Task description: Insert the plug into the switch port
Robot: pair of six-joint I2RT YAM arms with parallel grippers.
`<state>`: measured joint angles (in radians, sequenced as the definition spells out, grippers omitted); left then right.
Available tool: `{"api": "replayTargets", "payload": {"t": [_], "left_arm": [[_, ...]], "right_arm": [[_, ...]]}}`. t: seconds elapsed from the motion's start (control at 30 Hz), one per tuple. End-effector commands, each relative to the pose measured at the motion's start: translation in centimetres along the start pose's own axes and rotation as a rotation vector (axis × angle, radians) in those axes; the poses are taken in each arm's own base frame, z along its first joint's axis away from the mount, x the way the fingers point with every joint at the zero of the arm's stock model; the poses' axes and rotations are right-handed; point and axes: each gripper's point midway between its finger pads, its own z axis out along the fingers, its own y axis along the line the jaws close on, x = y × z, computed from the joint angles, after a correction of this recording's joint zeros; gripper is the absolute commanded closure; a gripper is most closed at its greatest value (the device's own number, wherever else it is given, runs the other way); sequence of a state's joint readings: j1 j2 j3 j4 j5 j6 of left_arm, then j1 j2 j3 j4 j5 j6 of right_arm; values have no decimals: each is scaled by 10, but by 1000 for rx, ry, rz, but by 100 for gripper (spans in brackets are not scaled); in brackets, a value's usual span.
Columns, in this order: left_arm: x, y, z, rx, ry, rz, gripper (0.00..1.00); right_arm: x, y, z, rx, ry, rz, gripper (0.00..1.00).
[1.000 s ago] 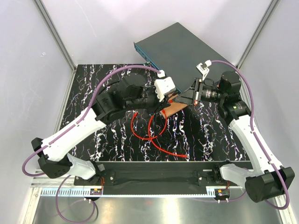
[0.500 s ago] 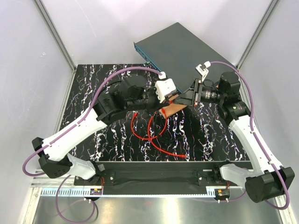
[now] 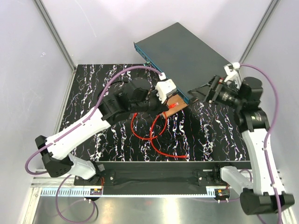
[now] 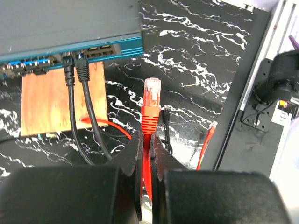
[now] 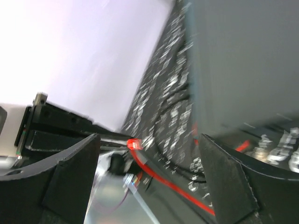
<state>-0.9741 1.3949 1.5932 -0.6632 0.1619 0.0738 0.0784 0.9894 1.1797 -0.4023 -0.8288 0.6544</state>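
Observation:
In the left wrist view my left gripper [image 4: 148,140] is shut on the red cable just behind its ribbed boot. The clear-tipped plug [image 4: 152,91] sticks out past the fingertips, pointing at the switch's teal front face [image 4: 70,51] and still short of it. A row of switch ports [image 4: 99,52] runs along that face. From above, the plug [image 3: 172,106] hangs over the wooden board. My right gripper [image 3: 199,93] stands open and empty beside the switch [image 3: 187,51], to the right of the plug. The right wrist view is blurred, with the right gripper [image 5: 148,140] wide apart.
A brown wooden board [image 4: 63,100] lies under the switch's front edge. Two black cables [image 4: 77,74] are plugged into ports above it. The red cable [image 3: 154,135] loops over the black marbled mat, and its other end [image 3: 187,156] lies near the front rail.
My right gripper has opened and pulled back to the right, away from the plug. My left gripper has shut on the red cable and now holds it alone.

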Motion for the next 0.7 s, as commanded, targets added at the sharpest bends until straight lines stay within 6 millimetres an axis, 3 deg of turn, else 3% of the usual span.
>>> {"api": "replayTargets", "payload": {"t": [0.0, 0.2, 0.3, 0.57, 0.67], "left_arm": [[-8, 7, 6, -63, -13, -81, 100], [-1, 20, 25, -145, 30, -179, 100], [-6, 22, 32, -152, 35, -193, 100], [-11, 35, 37, -216, 35, -194, 100], [-10, 39, 38, -233, 40, -199, 100]], "right_arm": [[-23, -13, -29, 195, -166, -56, 8], [-16, -53, -51, 414, -249, 33, 2], [-9, -61, -42, 395, -212, 57, 2], [-27, -88, -22, 366, -188, 78, 2], [-34, -87, -15, 315, -196, 60, 1]]}}
